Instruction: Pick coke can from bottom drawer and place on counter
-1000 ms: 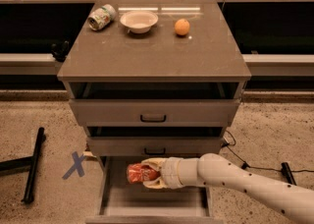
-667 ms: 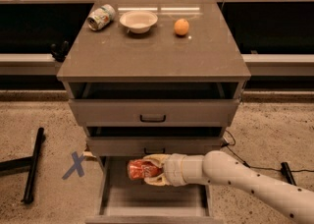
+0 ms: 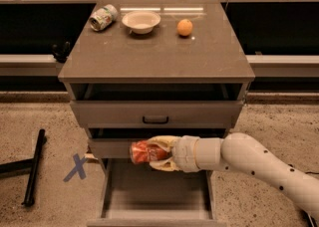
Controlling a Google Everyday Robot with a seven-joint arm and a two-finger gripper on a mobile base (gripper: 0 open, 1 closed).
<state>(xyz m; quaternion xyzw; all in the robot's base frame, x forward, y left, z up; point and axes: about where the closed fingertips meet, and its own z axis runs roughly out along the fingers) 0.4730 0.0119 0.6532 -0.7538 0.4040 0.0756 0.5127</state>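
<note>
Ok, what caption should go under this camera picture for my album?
The end effector grips the coke can above the open bottom drawer, below the counter.

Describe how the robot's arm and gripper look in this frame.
The arm is a smooth white tube with rounded joints and small dark dots along it; no cables show. A ribbed white collar joins it to the gripper, which has pale tan fingers and sits above the open bottom drawer.

On the counter (image 3: 159, 56), along its back: a lying can (image 3: 103, 17) left, bowl (image 3: 141, 21) middle, orange (image 3: 185, 27) right. Below, the gripper (image 3: 149, 152) grips the coke can (image 3: 139, 152) above the open bottom drawer (image 3: 154, 191)
</note>
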